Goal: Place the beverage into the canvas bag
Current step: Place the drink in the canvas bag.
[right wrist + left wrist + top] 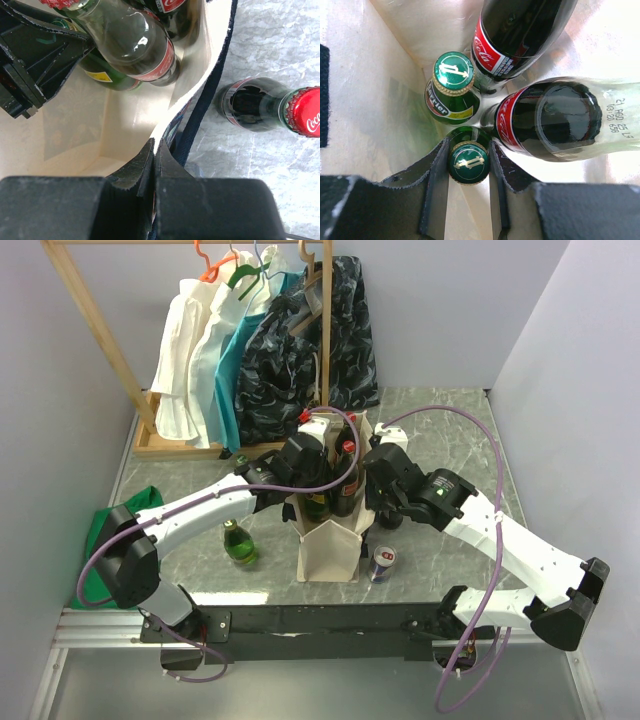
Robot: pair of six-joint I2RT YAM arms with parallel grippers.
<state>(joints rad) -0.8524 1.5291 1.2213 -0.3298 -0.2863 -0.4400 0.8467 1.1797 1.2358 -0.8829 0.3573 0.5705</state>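
Two green bottles (pixel 452 87) and two cola bottles (pixel 555 120) are seen in the canvas bag (pixel 330 550); left hand (pixel 467 150) clamped on one green bottle (pixel 468 164), right hand (pixel 154 150) on the rim (pixel 207 80)

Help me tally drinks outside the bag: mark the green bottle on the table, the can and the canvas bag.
green bottle (pixel 240 546), top external view, its body.
can (pixel 382 570), top external view, its side.
canvas bag (pixel 330 552), top external view, its near wall.

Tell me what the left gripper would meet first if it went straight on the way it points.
The green bottle that the left gripper clasps; beyond that, probably the canvas bag floor, though depth is unclear.
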